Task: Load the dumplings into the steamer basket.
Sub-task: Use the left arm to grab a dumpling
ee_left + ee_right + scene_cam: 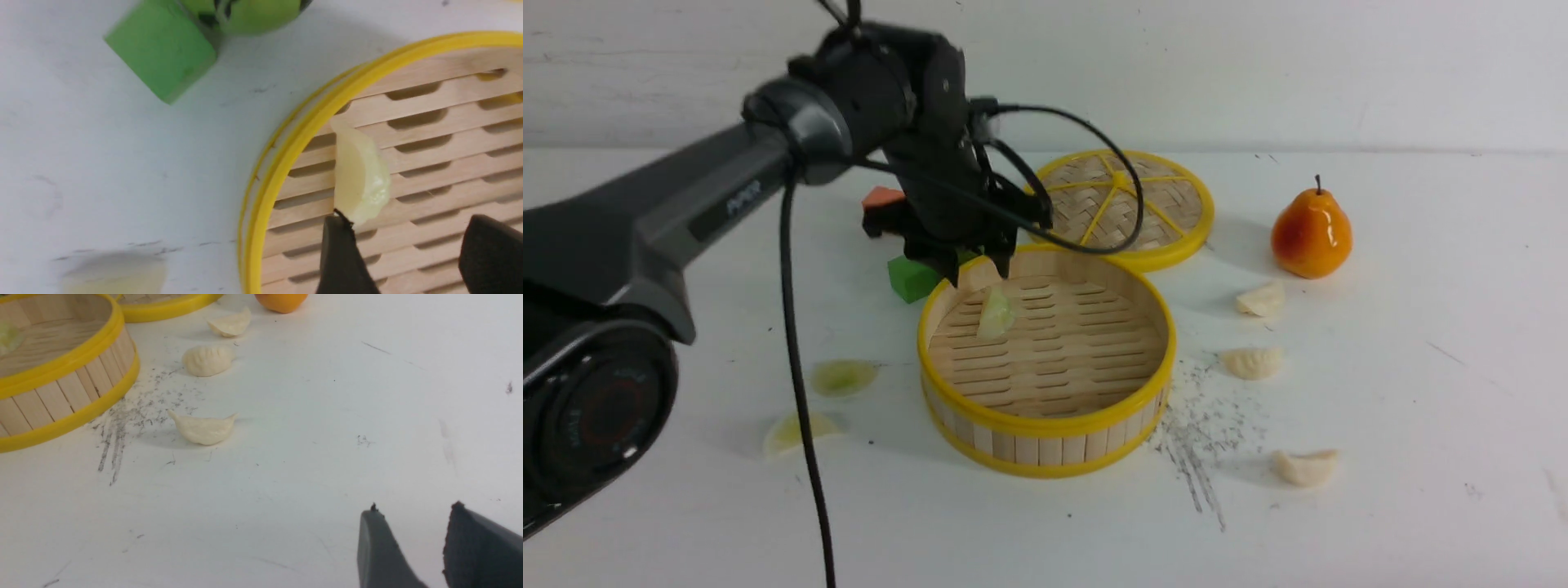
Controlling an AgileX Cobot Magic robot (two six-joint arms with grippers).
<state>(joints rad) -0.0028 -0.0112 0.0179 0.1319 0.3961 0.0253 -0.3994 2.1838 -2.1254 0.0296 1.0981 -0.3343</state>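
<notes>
Left hand (978,273) near block (913,278) (green)

This is looking like a robotics lab test bench rather than a real kitchen. A bare white tabletop (1421,490), scuffed with grey pencil-like marks (1201,433), is running back to a plain white wall (1339,65). A black jointed robot arm (686,212) trailing a loose black cable (799,392) is reaching over it. Toy props are lying about: a glossy orange plastic pear (1312,233), cream-white pleated dumplings (1252,363), a green block (912,279), probably foam, and a round bamboo steamer basket with yellow rims (1045,426).
</notes>
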